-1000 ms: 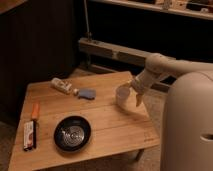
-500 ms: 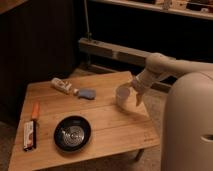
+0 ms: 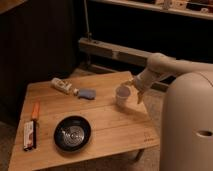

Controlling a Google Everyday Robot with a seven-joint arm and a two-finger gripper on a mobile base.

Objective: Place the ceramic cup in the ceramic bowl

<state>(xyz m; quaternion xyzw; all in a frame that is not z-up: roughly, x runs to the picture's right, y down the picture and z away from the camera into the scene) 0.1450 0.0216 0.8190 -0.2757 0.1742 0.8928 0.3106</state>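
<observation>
The claw [image 3: 132,90] is hovering above and beside the small white ceramic cup [image 3: 121,97], near the right edge of the wooden surface [image 3: 112,131]. It is not clamped. The claw is shifting slightly over the last second; the cup is staying put. The shallow black glossy ceramic bowl [image 3: 64,133] is lying empty, well apart at front left, so the carry is probably not yet starting.
</observation>
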